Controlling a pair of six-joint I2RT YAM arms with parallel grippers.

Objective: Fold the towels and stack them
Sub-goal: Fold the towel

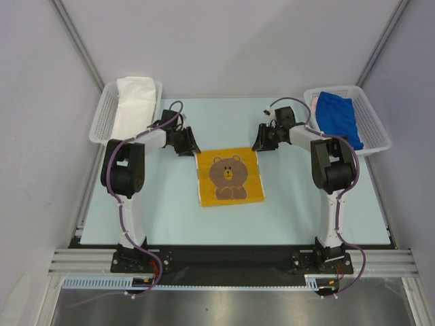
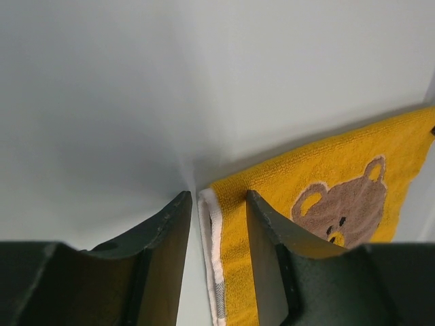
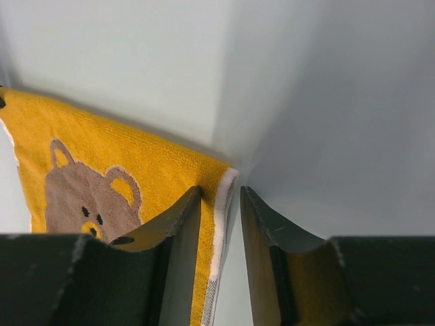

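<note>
Your yellow bear towel [image 1: 230, 176] lies flat at ctr of the table [image 1: 299, 204], bear face up, head toward the far side. Your left tool [image 1: 185, 142] sits at the towel's far-left corner, right tool [image 1: 264, 139] at the far-right corner. Left wrist cam: fingers [image 2: 166, 238] part-open w/ a narrow gap, straddling the white hem at the corner. One finger is over the yellow cloth, the other over bare table, not clamped. Right wrist cam: same pic mirrored, gap narrower, hem btwn the fingers [image 3: 180, 231], not closed on it. A white towel [image 1: 132, 102] lies in the left basket [image 1: 102, 115], a blue towel [image 1: 340, 119] in the right basket [image 1: 377, 129], both well apart from the bear towel.
</note>
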